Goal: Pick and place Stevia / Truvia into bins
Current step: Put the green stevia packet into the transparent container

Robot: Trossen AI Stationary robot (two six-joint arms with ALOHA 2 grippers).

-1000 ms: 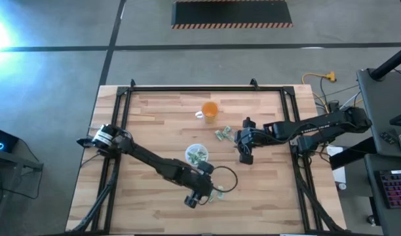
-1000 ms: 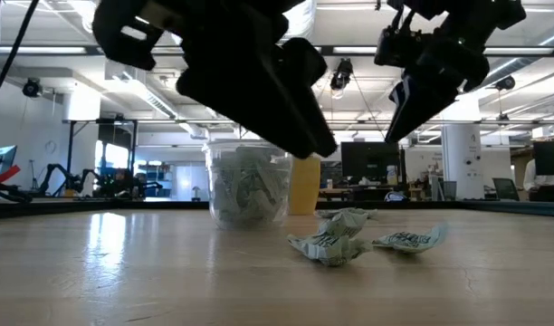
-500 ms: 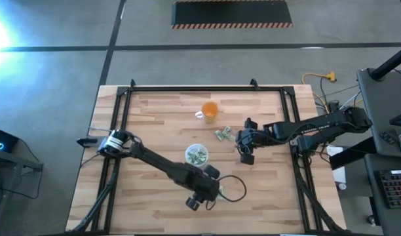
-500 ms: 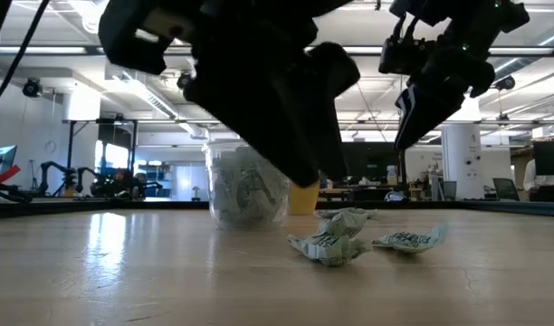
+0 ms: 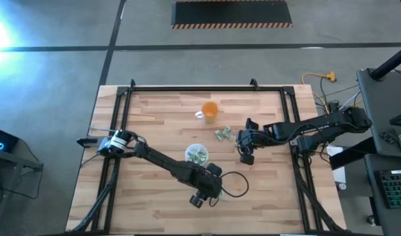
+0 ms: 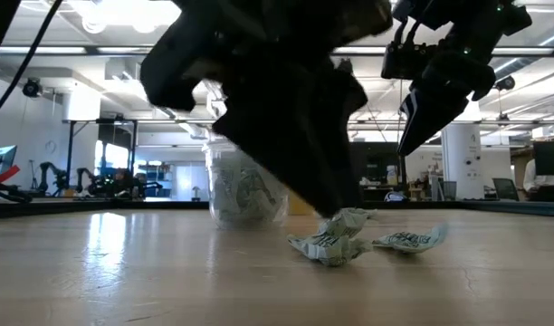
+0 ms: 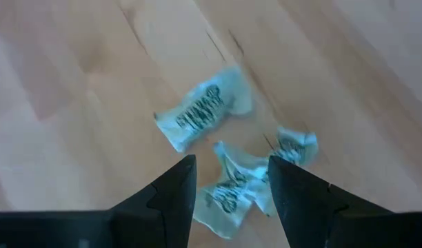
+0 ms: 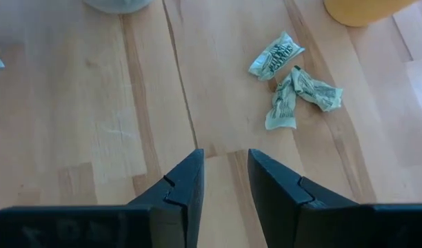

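My left hand [image 7: 228, 180] hangs open over three crumpled Stevia sachets [image 7: 232, 193] on the surface [image 7: 73, 138], near the clear cup [image 5: 196, 155]. They look light, limp and slippery; I'd pinch one across its middle. My right hand [image 8: 225, 178] waits, fingers apart.

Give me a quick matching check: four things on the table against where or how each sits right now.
Things:
1. orange translucent cup
2. small round clear plastic bin
3. left pincer
4. right pincer

States:
a. open, low over crumpled pale green sachets near the table's front
b. holds green sachets
c. empty, beside three sachets
d. farthest back, white handle

Pairs: 1-d, 2-b, 3-a, 4-c
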